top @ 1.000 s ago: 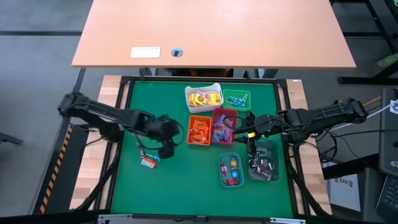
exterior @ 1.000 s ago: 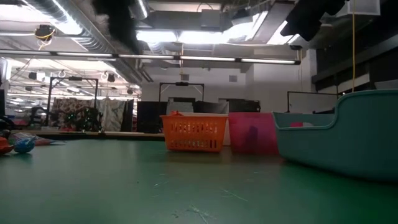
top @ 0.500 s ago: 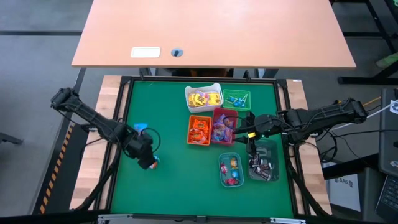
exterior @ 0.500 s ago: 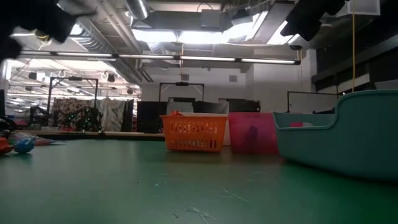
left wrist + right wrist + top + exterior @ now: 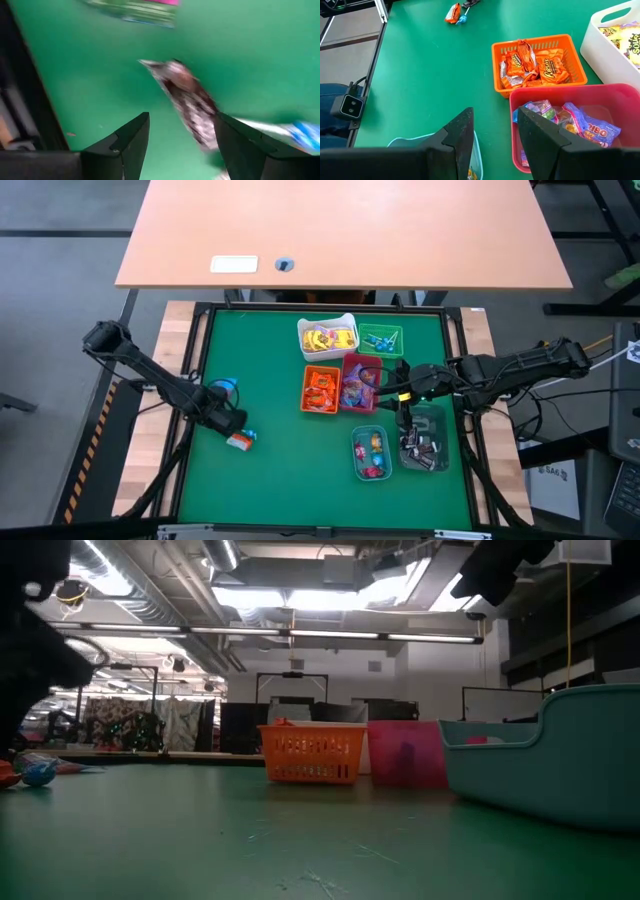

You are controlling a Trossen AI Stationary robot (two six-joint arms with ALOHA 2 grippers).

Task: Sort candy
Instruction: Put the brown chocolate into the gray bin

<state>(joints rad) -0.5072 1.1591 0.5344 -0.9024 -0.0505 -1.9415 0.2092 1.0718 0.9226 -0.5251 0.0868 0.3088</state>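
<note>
Left gripper spread and empty, low over the last loose candy at the mat's left; a brown wrapper lies between its fingers. Right gripper spread, parked by the red bin's right edge. Since a second ago, the left arm pulled back leftward, uncovering the candy.

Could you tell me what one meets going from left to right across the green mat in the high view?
Left gripper → loose candy → orange bin → red bin → right gripper
</note>
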